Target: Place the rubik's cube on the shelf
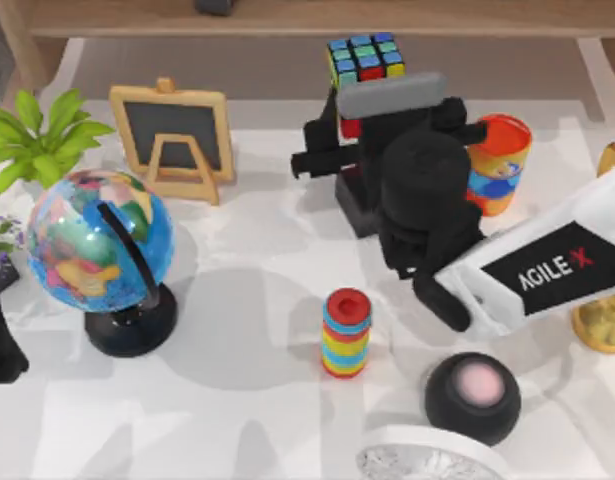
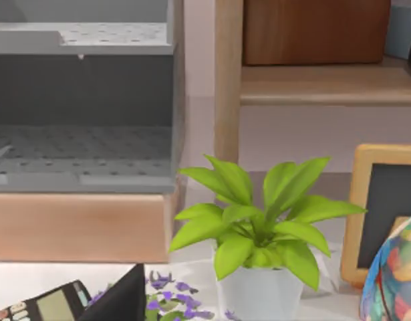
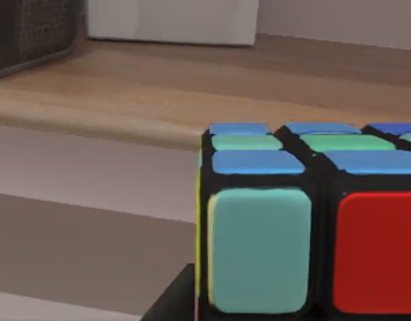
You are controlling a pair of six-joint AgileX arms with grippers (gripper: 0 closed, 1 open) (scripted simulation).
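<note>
From above, the right gripper (image 1: 362, 100) holds the rubik's cube (image 1: 366, 58) at the table's (image 1: 257, 290) far edge, just before the shelf (image 1: 287, 18). The left arm sits parked at the left edge.

The left wrist view shows a potted plant (image 2: 258, 227).

The right wrist view shows the rubik's cube (image 3: 305, 221) just short of the shelf (image 3: 125, 93) plank.

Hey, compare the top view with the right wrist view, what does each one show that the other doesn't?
Top view alone: the globe, the little chalkboard, the striped cylinder and the right gripper holding the rubik's cube raised near the shelf. Right wrist view alone: the cube's teal and red side tiles up close, and a white box standing on the shelf. Shared: the cube and the shelf plank.
</note>
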